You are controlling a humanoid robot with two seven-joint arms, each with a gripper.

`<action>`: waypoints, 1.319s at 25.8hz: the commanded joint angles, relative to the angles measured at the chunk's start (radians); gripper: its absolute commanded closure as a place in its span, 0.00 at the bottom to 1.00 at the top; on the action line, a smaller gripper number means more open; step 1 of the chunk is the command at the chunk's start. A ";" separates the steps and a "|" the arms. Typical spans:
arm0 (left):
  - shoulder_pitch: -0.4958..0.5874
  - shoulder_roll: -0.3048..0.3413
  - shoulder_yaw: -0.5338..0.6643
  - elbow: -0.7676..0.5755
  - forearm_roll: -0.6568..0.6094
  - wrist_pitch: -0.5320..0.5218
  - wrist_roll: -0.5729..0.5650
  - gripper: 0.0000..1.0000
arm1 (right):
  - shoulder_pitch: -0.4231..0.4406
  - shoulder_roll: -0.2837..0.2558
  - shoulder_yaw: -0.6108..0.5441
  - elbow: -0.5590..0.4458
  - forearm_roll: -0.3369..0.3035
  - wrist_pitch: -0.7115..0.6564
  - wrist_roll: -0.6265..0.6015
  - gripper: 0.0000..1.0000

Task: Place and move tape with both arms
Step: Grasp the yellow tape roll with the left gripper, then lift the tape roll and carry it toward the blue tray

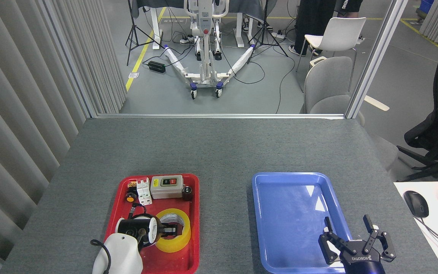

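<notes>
Tape [173,232] lies in left gripper [174,229], grip unclear; right gripper [350,238] spread wide.

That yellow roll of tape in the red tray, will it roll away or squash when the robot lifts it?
Lying flat in the red tray, the tape probably won't roll; tipped on edge it likely would. Its wide band around a cardboard core looks stiff, so it should hold its shape. The glossy surface may be slippery; the left gripper reaches across its open centre.

Single head view, looked forward and down from above the near bench [219,148] edge, workshop floor [242,95] filled the far background
</notes>
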 commanded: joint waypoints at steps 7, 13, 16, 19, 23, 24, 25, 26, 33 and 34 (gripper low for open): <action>-0.004 0.003 -0.016 0.027 -0.023 -0.013 0.030 0.70 | 0.001 0.004 0.013 0.000 0.002 -0.016 -0.008 0.01; 0.002 0.016 -0.015 0.008 -0.028 0.001 0.033 1.00 | 0.001 0.009 0.013 -0.005 0.003 -0.013 -0.008 0.01; 0.005 0.026 -0.011 -0.006 -0.035 0.005 0.035 1.00 | 0.000 0.021 0.013 -0.008 0.006 -0.013 -0.008 0.01; 0.010 0.023 0.002 -0.027 -0.037 0.079 0.041 1.00 | 0.000 0.022 0.013 -0.012 0.022 -0.011 -0.008 0.01; 0.054 0.003 0.077 -0.173 0.066 0.145 0.039 1.00 | 0.001 0.027 0.013 -0.029 0.023 -0.011 -0.008 0.01; 0.068 -0.011 0.102 -0.208 0.147 0.143 0.039 1.00 | 0.001 0.027 0.013 -0.034 0.023 -0.011 -0.008 0.01; 0.080 -0.020 0.125 -0.248 0.258 0.145 0.039 1.00 | 0.003 0.027 0.015 -0.035 0.023 -0.011 -0.008 0.01; 0.094 -0.023 0.151 -0.282 0.382 0.150 0.039 1.00 | 0.003 0.027 0.015 -0.035 0.025 -0.011 -0.007 0.01; 0.184 -0.024 0.219 -0.397 1.083 -0.002 0.030 1.00 | 0.003 -0.004 0.019 -0.040 0.019 -0.019 -0.005 0.01; 0.201 -0.029 0.217 -0.397 1.152 -0.004 0.033 1.00 | 0.000 -0.031 0.039 -0.046 0.008 -0.028 -0.010 0.01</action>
